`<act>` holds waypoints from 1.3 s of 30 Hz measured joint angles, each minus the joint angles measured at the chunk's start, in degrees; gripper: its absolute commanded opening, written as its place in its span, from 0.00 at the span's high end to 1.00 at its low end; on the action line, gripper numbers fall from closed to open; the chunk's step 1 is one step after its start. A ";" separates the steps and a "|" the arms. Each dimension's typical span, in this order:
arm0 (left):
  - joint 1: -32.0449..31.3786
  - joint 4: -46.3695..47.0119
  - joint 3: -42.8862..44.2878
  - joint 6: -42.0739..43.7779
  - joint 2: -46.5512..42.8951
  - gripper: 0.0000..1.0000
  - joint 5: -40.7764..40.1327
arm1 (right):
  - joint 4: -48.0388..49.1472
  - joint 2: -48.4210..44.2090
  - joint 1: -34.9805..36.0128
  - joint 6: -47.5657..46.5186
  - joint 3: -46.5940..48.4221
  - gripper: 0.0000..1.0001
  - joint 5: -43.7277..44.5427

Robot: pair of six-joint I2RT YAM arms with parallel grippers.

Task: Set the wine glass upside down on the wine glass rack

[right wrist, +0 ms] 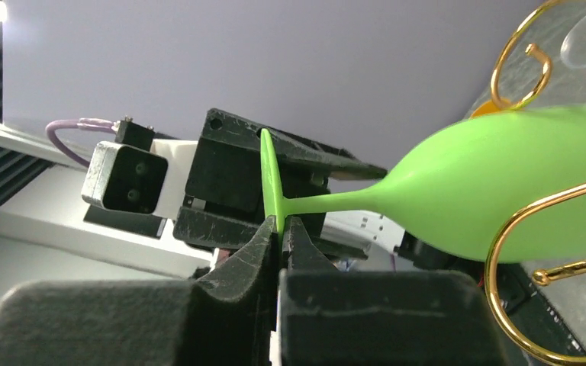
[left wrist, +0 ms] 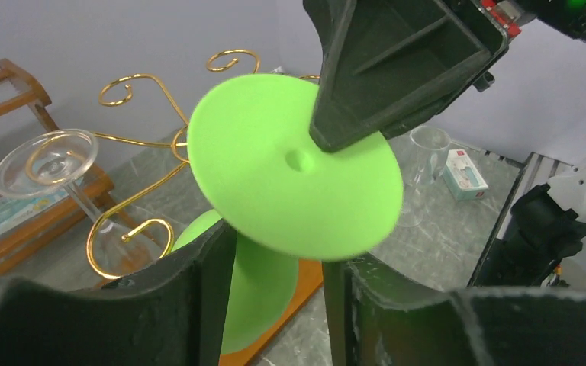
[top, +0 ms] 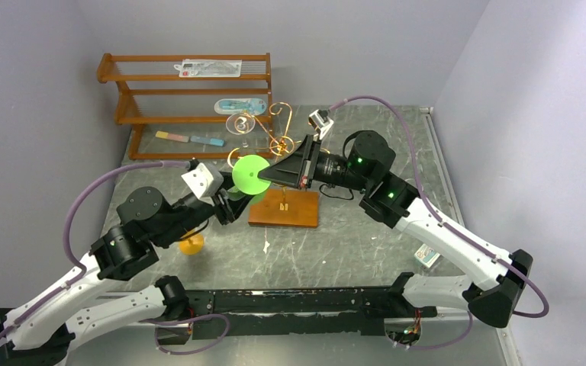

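slatted wooden shelf unit (top: 191, 84) stands at the back left, against the wall. in front of it, an orange object (top: 191, 244) sits on the table beside the left arm. the left gripper (left wrist: 278, 255) reaches toward the middle with its fingers parted, one on each side of the green wine glass (right wrist: 473, 191). from the left wrist, a strip of the rack's base shows between the bowl and one finger, so nothing looks pinched there.

the glass is held upside down in the air above the near part of the wine glass rack (top: 294, 210). its round foot faces up and its bowl sits in among the gold scroll arms; whether it touches the wire i cannot tell. it does not hang from any arm. a clear wine glass (left wrist: 46, 164) hangs foot-up on a scroll at the rack's far left side.

the right gripper (right wrist: 280, 229) comes in from the right, its fingers closed tight on the thin rim of the green foot. a small box (top: 427, 255) lies on the table by the right arm.
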 measured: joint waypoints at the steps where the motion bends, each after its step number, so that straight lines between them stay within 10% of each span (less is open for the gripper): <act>1: -0.02 -0.09 -0.02 -0.98 -0.26 0.38 -0.35 | 0.09 -0.35 0.02 -0.02 -0.13 1.00 0.72; 8: -0.04 -3.65 -2.10 -9.53 -5.38 0.17 -3.08 | 1.64 -0.59 0.04 0.79 -1.38 1.00 4.48; 19: -0.04 -3.48 -3.63 -32.48 -12.41 0.12 -3.69 | 1.88 -0.07 0.04 2.23 -2.43 1.00 4.90; 34: -0.04 -3.37 -2.10 -53.75 -2.54 0.62 -7.13 | -3.23 -0.07 0.04 -2.03 -2.10 1.00 4.94; 39: -0.04 -4.44 0.42 -54.93 -1.18 0.62 -9.57 | -4.22 -0.13 0.02 -3.10 -2.01 1.00 4.79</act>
